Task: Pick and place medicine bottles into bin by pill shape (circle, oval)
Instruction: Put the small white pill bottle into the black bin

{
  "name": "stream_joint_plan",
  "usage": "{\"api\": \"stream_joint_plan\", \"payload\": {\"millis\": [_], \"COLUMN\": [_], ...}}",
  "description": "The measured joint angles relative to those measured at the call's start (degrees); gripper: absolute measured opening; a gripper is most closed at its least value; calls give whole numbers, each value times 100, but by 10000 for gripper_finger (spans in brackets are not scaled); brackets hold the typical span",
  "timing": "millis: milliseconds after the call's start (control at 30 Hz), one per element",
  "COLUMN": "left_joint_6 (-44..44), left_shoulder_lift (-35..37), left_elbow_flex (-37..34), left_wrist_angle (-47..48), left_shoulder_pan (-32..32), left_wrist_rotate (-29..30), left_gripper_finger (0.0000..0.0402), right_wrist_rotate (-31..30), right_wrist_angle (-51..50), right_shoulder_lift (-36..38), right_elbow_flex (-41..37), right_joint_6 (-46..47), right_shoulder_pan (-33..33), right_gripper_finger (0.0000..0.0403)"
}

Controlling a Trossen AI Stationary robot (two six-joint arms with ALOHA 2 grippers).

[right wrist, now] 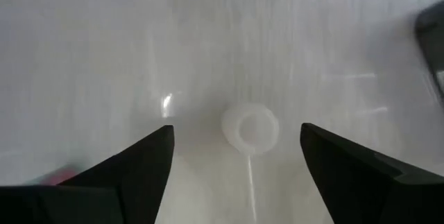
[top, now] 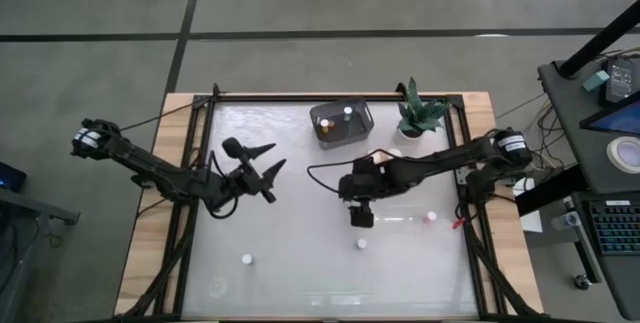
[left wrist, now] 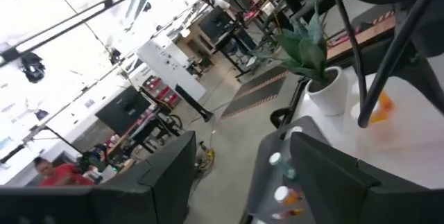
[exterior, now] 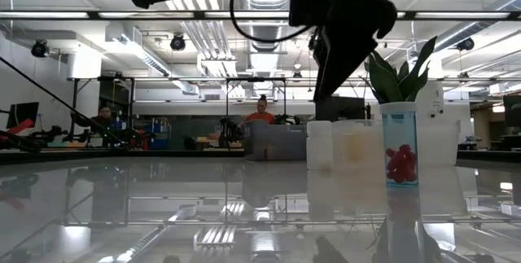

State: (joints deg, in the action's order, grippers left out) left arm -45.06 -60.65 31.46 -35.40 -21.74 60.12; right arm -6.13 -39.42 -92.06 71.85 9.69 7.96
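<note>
From above, the right gripper (top: 361, 217) hangs over the middle of the white table (top: 300, 273), pointing down, with a small white bottle (top: 361, 245) standing just in front of it. Another white bottle (top: 247, 259) stands well apart toward the left, and a red-tinted bottle (top: 431, 218) sits near the right edge. The dark bin (top: 341, 123) at the far side holds a few bottles, beside a potted plant (top: 419, 116). The left gripper (top: 268, 171) waits raised over the left half, fingers spread and holding nothing.

At table height, a clear bottle of red pills (exterior: 400, 143) stands by white bottles (people sit far behind).

The right wrist view shows the dark fingers (right wrist: 139, 161) released wide, a white bottle cap (right wrist: 250, 127) between them, untouched.
</note>
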Motion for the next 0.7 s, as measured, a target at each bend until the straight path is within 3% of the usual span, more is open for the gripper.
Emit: {"api": "stream_joint_plan", "payload": {"millis": [700], "left_joint_6": [-340], "left_shoulder_lift": [176], "left_elbow_flex": [-43], "left_wrist_angle": [87], "left_shoulder_pan": [5], "left_wrist_rotate": [42], "left_gripper_finger": [219], "right_wrist_rotate": [-140], "right_wrist_angle": [-58], "right_shoulder_lift": [-618], "right_elbow_flex": [101], "right_joint_6": [74], "right_shoulder_pan": [-176], "right_gripper_finger": [289]}}
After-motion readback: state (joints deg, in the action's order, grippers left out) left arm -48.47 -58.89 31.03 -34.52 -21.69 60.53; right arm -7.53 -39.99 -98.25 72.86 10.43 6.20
